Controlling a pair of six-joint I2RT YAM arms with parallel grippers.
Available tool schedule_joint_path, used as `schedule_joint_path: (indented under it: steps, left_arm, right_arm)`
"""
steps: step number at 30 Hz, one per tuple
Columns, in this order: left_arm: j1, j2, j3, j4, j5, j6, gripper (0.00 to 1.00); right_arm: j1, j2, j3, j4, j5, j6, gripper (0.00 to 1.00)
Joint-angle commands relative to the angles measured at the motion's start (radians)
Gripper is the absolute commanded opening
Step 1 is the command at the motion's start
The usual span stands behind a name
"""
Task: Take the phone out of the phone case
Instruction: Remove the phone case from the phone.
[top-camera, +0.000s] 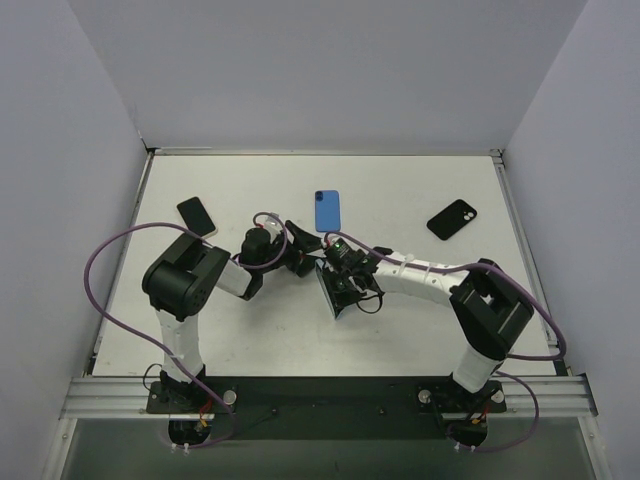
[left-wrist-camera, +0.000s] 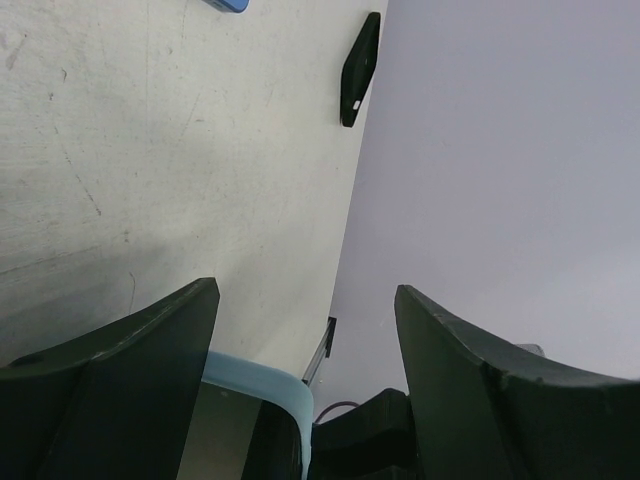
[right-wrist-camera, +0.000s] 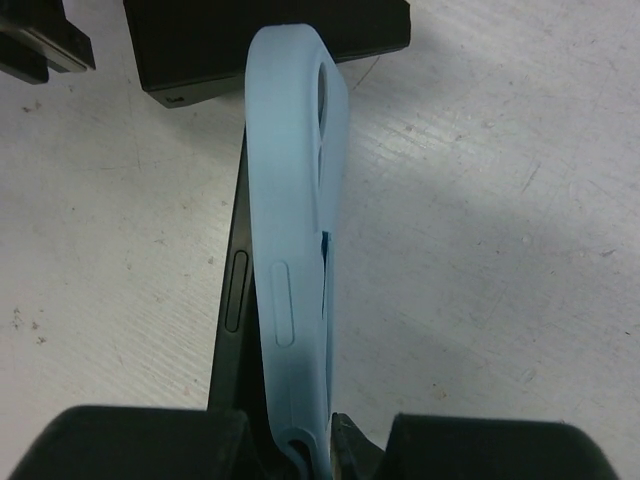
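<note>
Case: the pale blue soft silicone phone case (right-wrist-camera: 295, 200) is held on edge above the white table (top-camera: 400, 330) and is bowed outward along its far stretch
Phone: the slim black slab phone (right-wrist-camera: 232, 300) is set close alongside the case with its side button exposed; its far end is parted from the case, while its near end is hidden at the pads
Right gripper: the right gripper (right-wrist-camera: 335, 445) is clamped tight on the near end of the case; it cannot be told whether the phone's edge is pinched too
Left gripper: the left gripper (left-wrist-camera: 305, 293) is held spread wide at the far end of the case, with a corner of the case seen between the fingers; nothing is gripped, and contact cannot be confirmed
Bystanders: a bright blue flat handset (top-camera: 327, 210) is laid just beyond the case; a black glossy handset (top-camera: 197, 216) and a black matte handset (top-camera: 452, 219) are laid well apart from the case on either side
Done: a partial peel is judged, with one long side loosened
Left: the phone is not yet free; the near end must be released and the phone drawn clear of the case
</note>
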Motion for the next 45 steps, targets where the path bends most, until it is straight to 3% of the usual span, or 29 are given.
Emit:
schedule_joint_path:
  steps: [1, 9, 17, 21, 29, 36, 45]
  left_arm:
    - [-0.004, -0.068, -0.014, -0.054, 0.158, -0.023, 0.84]
    - [0.137, -0.272, 0.063, -0.352, 0.175, 0.121, 0.90]
    - [0.164, -0.401, 0.057, -0.619, 0.147, 0.267, 0.90]
    - [0.141, -0.481, -0.119, -0.562, 0.146, 0.322, 0.89]
    - [0.092, -0.649, -0.412, -0.285, 0.134, 0.376, 0.87]
    - [-0.092, -0.699, -0.354, -0.442, -0.021, 0.542, 0.90]
    - [-0.216, -0.506, -0.227, -0.404, -0.104, 0.565, 0.87]
  right_arm:
    - [-0.048, -0.005, -0.060, 0.117, 0.072, 0.066, 0.00]
    - [-0.071, -0.151, -0.031, -0.135, 0.346, 0.032, 0.00]
    - [-0.042, -0.050, 0.023, -0.170, 0.350, 0.032, 0.00]
    - [-0.015, 0.083, 0.069, -0.137, 0.267, 0.043, 0.00]
    - [-0.016, 0.199, 0.089, -0.044, 0.017, 0.093, 0.00]
    - [-0.033, 0.254, 0.066, 0.006, -0.087, 0.107, 0.00]
    - [-0.059, 0.311, 0.058, 0.055, -0.201, 0.107, 0.00]
